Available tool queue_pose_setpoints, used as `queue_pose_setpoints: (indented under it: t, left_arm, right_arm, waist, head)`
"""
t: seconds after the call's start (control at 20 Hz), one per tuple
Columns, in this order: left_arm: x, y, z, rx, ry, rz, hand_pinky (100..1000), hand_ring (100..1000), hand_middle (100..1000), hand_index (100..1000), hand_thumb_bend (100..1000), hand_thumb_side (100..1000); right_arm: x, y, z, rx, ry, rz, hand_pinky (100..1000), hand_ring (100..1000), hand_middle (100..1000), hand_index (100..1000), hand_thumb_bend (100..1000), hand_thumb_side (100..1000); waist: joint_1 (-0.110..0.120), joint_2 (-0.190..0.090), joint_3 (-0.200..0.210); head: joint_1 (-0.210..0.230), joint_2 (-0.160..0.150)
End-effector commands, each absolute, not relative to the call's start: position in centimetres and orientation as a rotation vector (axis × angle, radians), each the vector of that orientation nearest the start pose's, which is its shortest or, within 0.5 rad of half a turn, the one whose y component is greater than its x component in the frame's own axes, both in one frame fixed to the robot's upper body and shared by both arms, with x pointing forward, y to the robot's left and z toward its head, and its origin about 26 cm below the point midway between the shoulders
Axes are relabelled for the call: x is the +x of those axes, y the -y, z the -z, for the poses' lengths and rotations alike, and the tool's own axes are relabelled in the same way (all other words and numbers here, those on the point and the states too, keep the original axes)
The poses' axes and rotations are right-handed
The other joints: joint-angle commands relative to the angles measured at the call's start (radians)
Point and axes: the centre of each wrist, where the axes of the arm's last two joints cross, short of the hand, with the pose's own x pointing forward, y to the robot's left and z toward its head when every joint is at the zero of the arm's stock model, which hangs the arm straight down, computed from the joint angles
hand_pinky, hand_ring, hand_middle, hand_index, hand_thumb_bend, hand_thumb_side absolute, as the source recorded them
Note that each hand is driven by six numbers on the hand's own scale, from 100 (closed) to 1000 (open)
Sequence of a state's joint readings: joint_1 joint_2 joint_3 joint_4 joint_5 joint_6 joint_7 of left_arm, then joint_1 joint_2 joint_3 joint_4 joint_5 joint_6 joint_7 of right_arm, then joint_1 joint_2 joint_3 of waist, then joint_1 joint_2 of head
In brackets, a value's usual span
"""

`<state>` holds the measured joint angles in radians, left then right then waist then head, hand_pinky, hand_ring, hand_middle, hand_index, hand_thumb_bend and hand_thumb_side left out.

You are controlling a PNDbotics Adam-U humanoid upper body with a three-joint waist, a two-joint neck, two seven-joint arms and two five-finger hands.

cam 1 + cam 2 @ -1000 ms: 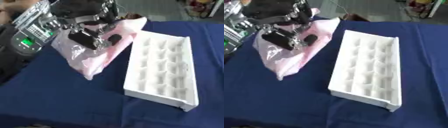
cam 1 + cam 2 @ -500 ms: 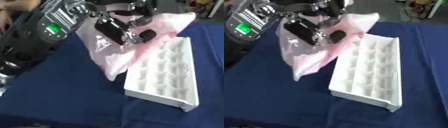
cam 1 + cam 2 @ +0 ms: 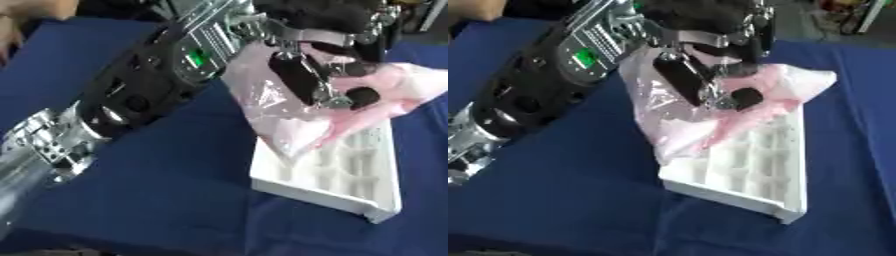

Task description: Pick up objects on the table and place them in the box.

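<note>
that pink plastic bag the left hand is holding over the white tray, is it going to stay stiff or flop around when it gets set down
Probably floppy: the pink bag hangs in crumpled folds from the left hand, drooping onto the white tray. It looks thin and part see-through, so likely light. It may spread across several compartments instead of dropping neatly into one.

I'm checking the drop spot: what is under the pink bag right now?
The pink bag, held by the left hand, hangs over the far-left part of the white compartment box. The cells it covers are hidden; the uncovered cells look empty. Blue tablecloth lies beneath.
</note>
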<state>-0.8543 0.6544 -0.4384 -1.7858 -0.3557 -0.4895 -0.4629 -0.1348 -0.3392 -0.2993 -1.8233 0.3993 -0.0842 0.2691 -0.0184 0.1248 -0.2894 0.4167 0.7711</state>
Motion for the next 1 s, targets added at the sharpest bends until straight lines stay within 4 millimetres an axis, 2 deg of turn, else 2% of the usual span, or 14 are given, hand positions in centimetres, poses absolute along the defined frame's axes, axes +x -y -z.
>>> queue_pose_setpoints:
  t: [0.05, 0.35, 0.55, 0.6, 0.65, 0.7, 1.0]
  left_arm:
    - [34.7, -18.2, -30.1, -0.401, -2.25, -2.13, 100, 100, 100, 100, 100, 306]
    - [35.1, -17.7, -29.8, -0.397, -2.248, -2.133, 100, 100, 100, 100, 100, 330]
    - [35.6, -17.6, -29.7, -0.435, -2.26, -2.107, 100, 100, 100, 105, 100, 389]
    - [35.9, -17.6, -29.5, -0.448, -2.262, -2.096, 100, 100, 100, 110, 100, 427]
    - [36.2, -17.6, -29.4, -0.469, -2.264, -2.087, 100, 100, 100, 110, 100, 424]
    - [36.5, -17.7, -29.2, -0.49, -2.268, -2.081, 100, 100, 100, 114, 100, 470]
    - [38.7, -18.0, -27.7, -0.572, -2.267, -2.089, 100, 100, 100, 118, 100, 470]
  right_arm:
    - [28.8, 37.0, -14.9, -0.709, 1.852, -0.648, 600, 699, 817, 940, 100, 724]
    - [28.9, 36.8, -15.0, -0.701, 1.861, -0.651, 600, 699, 817, 940, 100, 723]
    - [29.1, 36.6, -15.1, -0.693, 1.871, -0.656, 600, 699, 817, 940, 100, 725]
    - [29.1, 36.5, -15.2, -0.689, 1.876, -0.658, 601, 699, 817, 940, 100, 725]
    - [29.2, 36.3, -15.3, -0.683, 1.882, -0.663, 601, 699, 817, 940, 100, 725]
    - [29.3, 36.2, -15.4, -0.677, 1.889, -0.666, 601, 699, 817, 940, 100, 724]
    - [29.9, 35.5, -16.1, -0.655, 1.929, -0.676, 601, 700, 817, 940, 100, 721]
  waist:
    - [0.0, -0.008, -0.004]
    - [-0.002, -0.002, -0.014]
    - [0.0, 0.005, -0.028]
    - [0.0, 0.007, -0.034]
    - [0.001, 0.011, -0.042]
    - [0.001, 0.015, -0.051]
    - [0.004, 0.039, -0.097]
  head:
    - [0.007, -0.001]
    - [0.015, -0.001]
    - [0.023, -0.001]
    - [0.027, -0.001]
    - [0.033, -0.001]
    - [0.039, -0.002]
    - [0.053, -0.025]
